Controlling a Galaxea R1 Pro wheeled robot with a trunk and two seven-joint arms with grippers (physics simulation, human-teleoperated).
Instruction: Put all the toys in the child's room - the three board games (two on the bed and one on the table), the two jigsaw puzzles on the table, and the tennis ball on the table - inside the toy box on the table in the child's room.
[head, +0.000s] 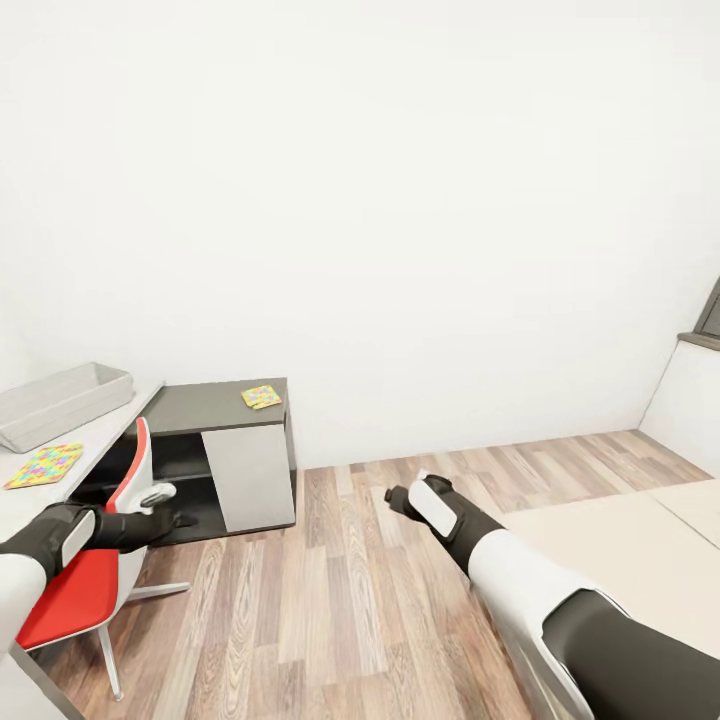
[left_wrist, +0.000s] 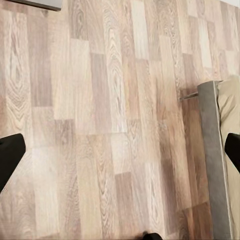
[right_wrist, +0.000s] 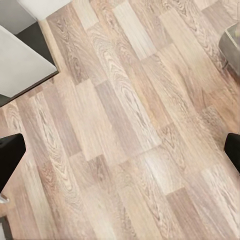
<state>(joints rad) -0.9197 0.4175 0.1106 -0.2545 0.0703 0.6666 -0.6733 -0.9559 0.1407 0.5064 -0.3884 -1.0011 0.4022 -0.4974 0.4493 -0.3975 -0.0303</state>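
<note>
Head view: toy box (head: 62, 400) far left on bench (head: 25, 500); 1 puzzle (head: 45, 465) near it, 1 puzzle (head: 261, 397) on cabinet (head: 215, 410). Both end effectors, left (left_wrist: 120, 150) and right (right_wrist: 120, 150), wide, empty, over floor (head: 330, 590).

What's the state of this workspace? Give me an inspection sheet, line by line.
Surface: pale desk at the left, joined to a lower dark cabinet with a white door.
Job's things: toy box on the desk; one puzzle on the desk beside it, a second puzzle on the cabinet top. Bed at the right. Board games and ball: nothing seen.
Clutter: red-and-white chair by the desk.
Grippers: left gripper and right gripper both open and empty over the wood floor.
Cables: nothing seen.
Surroundings: plain white wall.
</note>
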